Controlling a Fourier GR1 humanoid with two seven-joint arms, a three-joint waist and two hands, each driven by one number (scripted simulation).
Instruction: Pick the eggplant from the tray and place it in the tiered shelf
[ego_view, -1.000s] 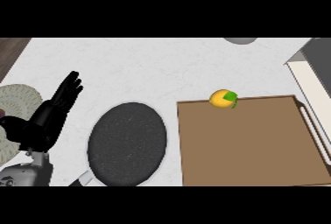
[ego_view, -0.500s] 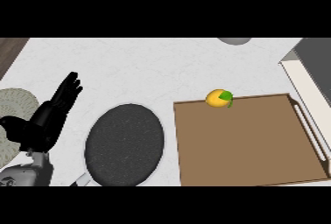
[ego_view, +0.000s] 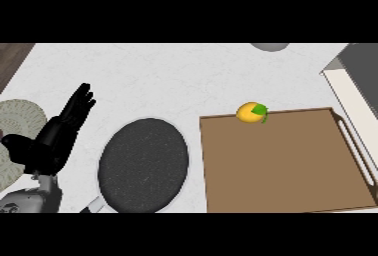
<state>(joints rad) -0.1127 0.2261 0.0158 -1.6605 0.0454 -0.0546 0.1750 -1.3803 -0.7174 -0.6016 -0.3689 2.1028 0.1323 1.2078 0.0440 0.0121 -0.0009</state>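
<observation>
The fingers (ego_view: 80, 102) of the left hand (ego_view: 52, 142) are straight and held close together, pointing up and away over the worktop (ego_view: 170, 80), and they pinch nothing. The thumb juts out to the side, toward the worktop's left edge. The hand hangs over the left part of the worktop, with its grey forearm (ego_view: 26, 200) coming in from the lower left corner of the head view. The right hand does not show.

Just left of the hand, a pale round plate (ego_view: 13, 125) lies at the worktop's left edge, partly cut off by the view. Just right of the hand, a dark speckled oval pan (ego_view: 144, 165) lies flat, apart from the fingers, its short handle toward the near edge.

Beside the pan, toward the right, a brown tray (ego_view: 280, 165) lies flat with a raised rim. A small round fruit (ego_view: 252, 112), orange-yellow with a green patch, sits at the tray's far rim near its far left corner; no purple eggplant can be made out there. Along the tray's right side stands the pale frame of the tiered shelf (ego_view: 347, 95), at the worktop's right edge. A grey round thing (ego_view: 269, 46) shows at the far edge, mostly cut off.
</observation>
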